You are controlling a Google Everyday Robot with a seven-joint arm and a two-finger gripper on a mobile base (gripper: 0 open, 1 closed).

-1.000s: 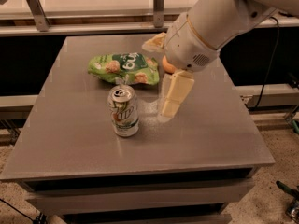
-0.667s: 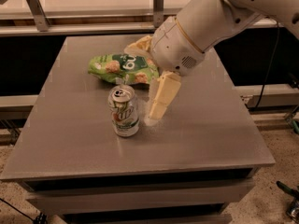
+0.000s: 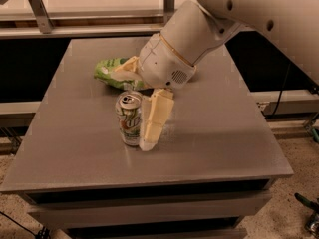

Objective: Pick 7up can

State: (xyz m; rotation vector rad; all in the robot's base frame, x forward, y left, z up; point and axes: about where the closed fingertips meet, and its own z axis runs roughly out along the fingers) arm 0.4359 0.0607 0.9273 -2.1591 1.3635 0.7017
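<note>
The 7up can (image 3: 129,119) stands upright on the grey table (image 3: 214,133), a little left of the middle. It is white and green with a silver top and pull tab. My gripper (image 3: 131,111) is down at the can and open. One cream finger (image 3: 154,118) hangs well above the table, right against the can's right side. The other finger (image 3: 124,71) is behind the can, over the green bag. The jaws stand apart with the can between them, not closed on it.
A crinkly green snack bag (image 3: 110,70) lies just behind the can, partly hidden by my wrist. The white arm (image 3: 239,14) comes in from the upper right. A rail with metal posts (image 3: 39,6) runs behind the table.
My gripper has moved left and down toward the can. The near finger, earlier apart from the can, is now right against its right side. The can has not moved.
</note>
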